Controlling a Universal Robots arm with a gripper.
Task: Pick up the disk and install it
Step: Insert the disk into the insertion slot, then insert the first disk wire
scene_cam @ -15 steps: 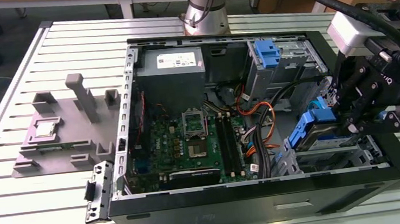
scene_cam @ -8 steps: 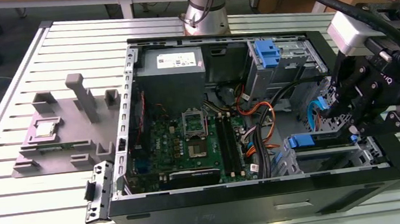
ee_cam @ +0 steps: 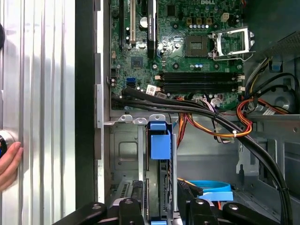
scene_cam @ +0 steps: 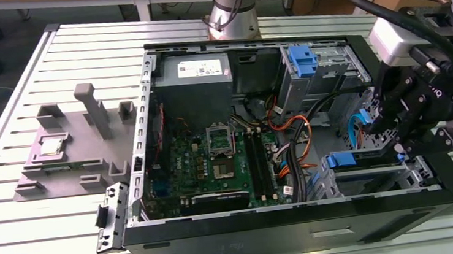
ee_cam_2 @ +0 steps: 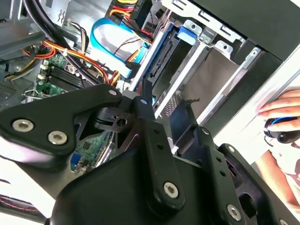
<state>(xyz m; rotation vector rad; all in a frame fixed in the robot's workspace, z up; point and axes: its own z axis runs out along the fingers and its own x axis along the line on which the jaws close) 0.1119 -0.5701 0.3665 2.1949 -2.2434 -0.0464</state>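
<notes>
Disk, blue plastic-framed, grey metal bay

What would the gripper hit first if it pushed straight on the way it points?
Probably the silver metal disk in its bright blue plastic bracket, standing on edge in the grey metal drive cage, right between the open jaws of the gripper. Depth is unclear.
</notes>
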